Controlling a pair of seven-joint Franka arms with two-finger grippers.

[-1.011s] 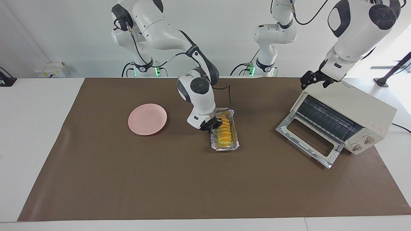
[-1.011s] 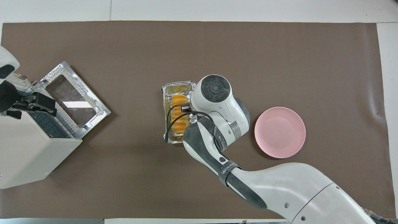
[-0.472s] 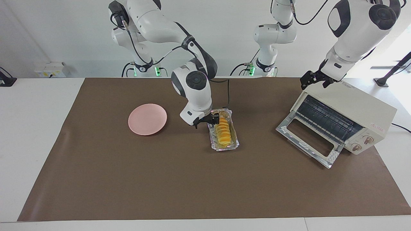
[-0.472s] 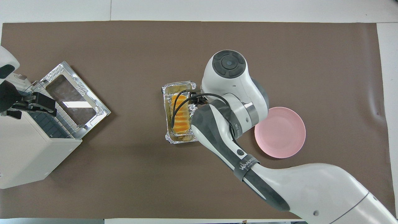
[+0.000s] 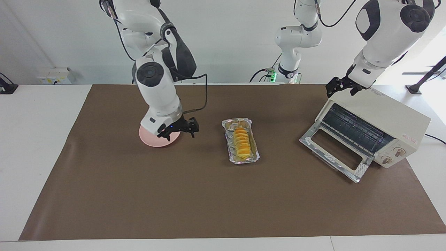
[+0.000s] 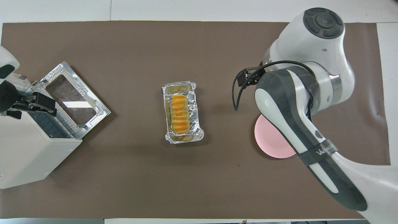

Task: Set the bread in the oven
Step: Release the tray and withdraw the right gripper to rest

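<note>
The bread [image 5: 243, 141], a ridged golden loaf, lies in a crinkled silver foil tray [image 5: 232, 124] at mid-table; it also shows in the overhead view [image 6: 179, 112]. The cream-white oven [image 5: 390, 118] stands at the left arm's end with its glass door [image 5: 334, 153] dropped open and the wire rack showing. My right gripper [image 5: 190, 126] is open and empty, raised over the mat between the pink plate and the foil tray. My left gripper [image 5: 342, 88] hangs at the oven's top edge above the door opening and waits there.
A round pink plate [image 5: 153, 139] lies toward the right arm's end, partly covered by the right arm. The brown mat [image 5: 209, 195] covers the table. The oven [image 6: 25, 149] and its open door [image 6: 74, 99] take up the left arm's end.
My right gripper has left the bread in the foil tray, risen and swung toward the pink plate. Bread, tray, oven and left arm have not moved.
</note>
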